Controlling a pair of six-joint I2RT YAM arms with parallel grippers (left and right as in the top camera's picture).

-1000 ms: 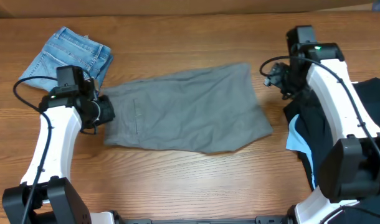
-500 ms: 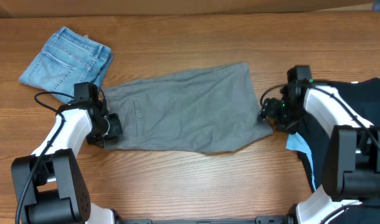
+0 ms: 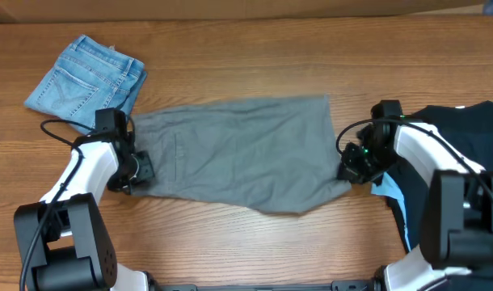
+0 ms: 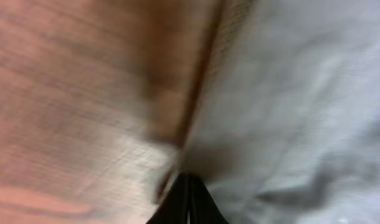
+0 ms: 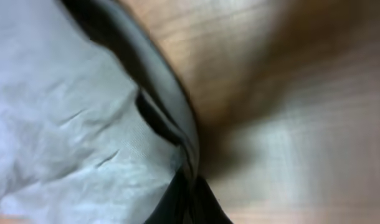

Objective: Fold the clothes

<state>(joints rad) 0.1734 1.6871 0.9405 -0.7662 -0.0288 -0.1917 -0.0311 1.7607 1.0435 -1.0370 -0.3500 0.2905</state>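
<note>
The grey-olive shorts lie spread flat across the middle of the wooden table. My left gripper sits at their left edge, jaws shut on the cloth's near-left corner; in the left wrist view the dark fingertips meet at the edge of the shorts. My right gripper is at the near-right corner, shut on the hem. In the right wrist view the fabric edge runs down into the closed gripper.
Folded blue denim shorts lie at the far left. A pile of dark clothing with a light blue piece sits at the right, under my right arm. Bare wood lies beyond and in front of the shorts.
Both grippers came down onto the shorts' side edges and shut on them. The right side of the shorts has been pulled a little toward the near edge of the table.
</note>
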